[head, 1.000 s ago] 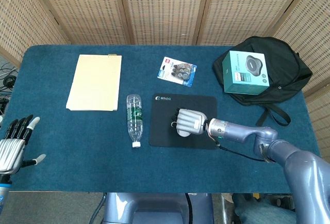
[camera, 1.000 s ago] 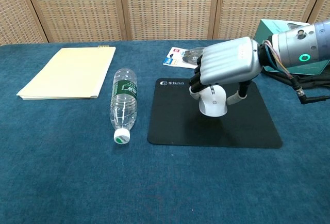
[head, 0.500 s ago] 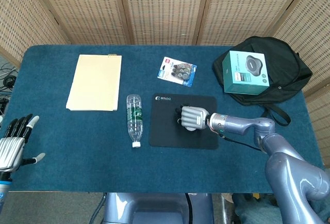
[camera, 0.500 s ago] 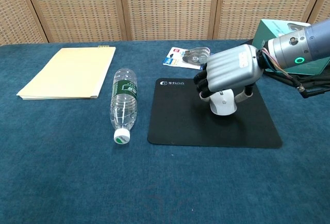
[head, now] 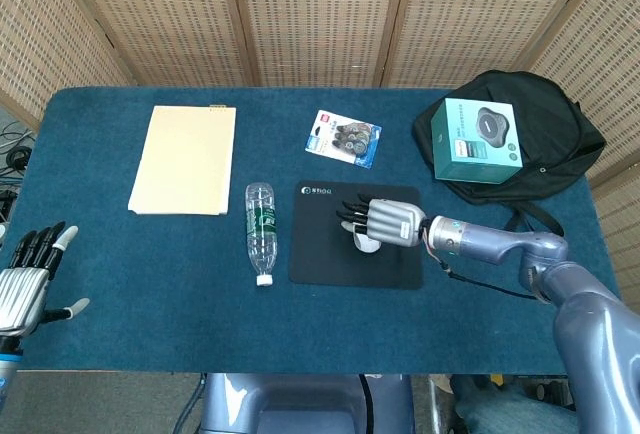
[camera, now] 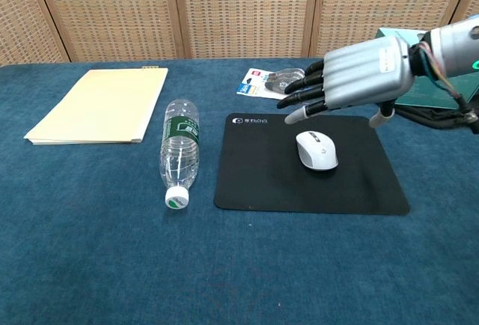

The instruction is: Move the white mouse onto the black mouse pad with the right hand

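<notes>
Right hand (camera: 359, 78) has let go and lifted off the white mouse (camera: 316, 150).
Fingers spread above it; mouse rests on the black mouse pad (camera: 262, 190); a low retreat could nudge it.

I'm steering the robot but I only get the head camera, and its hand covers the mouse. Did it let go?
Observer: Yes. In the chest view the right hand hovers above the white mouse, fingers spread, not touching it.
Operator: Is the mouse all the way on the pad?
Observer: Yes. It lies flat on the black mouse pad, with bare pad showing on every side.
Operator: Which way does it point?
Observer: The chest view shows its scroll wheel at the far end, away from the robot.
</notes>
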